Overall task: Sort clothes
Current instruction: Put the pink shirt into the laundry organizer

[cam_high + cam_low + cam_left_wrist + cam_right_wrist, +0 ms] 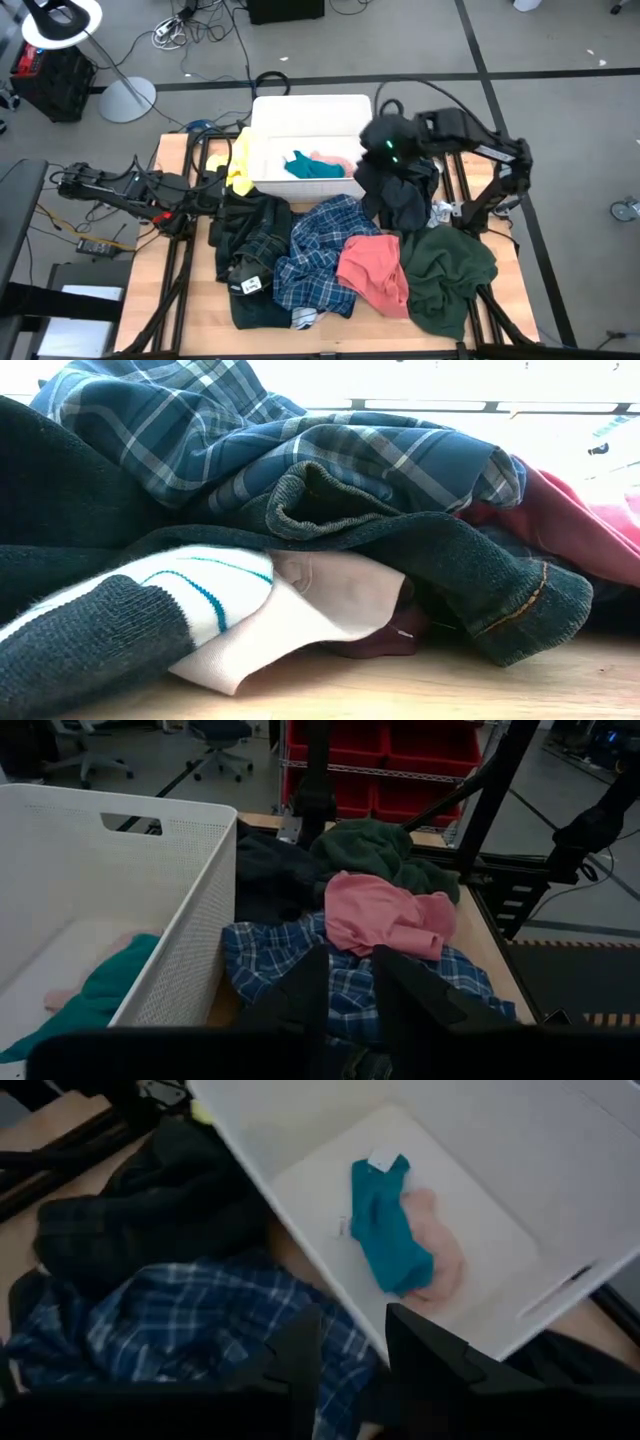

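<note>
A white bin stands at the table's far middle, with a teal garment lying on a pale pink one on its floor. My right gripper hovers open above the bin's near right corner with nothing between its fingers. A black garment lies on the table below it. In front of the bin lies a pile: a blue plaid shirt, a salmon pink piece, a dark green one and a dark garment. My left gripper waits open at the table's left.
A yellow garment lies beside the bin's left wall. In the low view a white striped piece and a maroon scrap lie under the pile at the near edge. Bare wood shows at the table's left and near right.
</note>
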### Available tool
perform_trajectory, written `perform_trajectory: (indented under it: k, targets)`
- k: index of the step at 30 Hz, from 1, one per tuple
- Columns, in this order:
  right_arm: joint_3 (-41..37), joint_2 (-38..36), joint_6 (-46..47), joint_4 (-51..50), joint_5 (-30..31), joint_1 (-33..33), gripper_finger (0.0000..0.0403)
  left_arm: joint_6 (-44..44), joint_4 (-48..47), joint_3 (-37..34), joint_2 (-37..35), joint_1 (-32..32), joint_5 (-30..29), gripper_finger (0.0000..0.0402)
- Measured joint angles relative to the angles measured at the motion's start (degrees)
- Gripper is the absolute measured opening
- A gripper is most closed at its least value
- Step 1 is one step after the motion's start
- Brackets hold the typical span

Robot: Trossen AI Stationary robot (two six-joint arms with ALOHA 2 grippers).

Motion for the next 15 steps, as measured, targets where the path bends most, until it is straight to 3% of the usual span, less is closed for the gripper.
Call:
perform_trajectory:
  k: [6, 15]
  targets:
    - [0.0, -1.53, 10.72, -5.7, 8.73, 13.26, 0.0115, -0.02, -0.02, 0.0, 0.0, 0.0, -0.02, 0.0087]
    - [-3.78, -0.64, 23.19, -9.28, 9.66, 27.19, 0.0115, -0.02, 0.0, 0.0, 0.0, -0.01, -0.07, 0.0087]
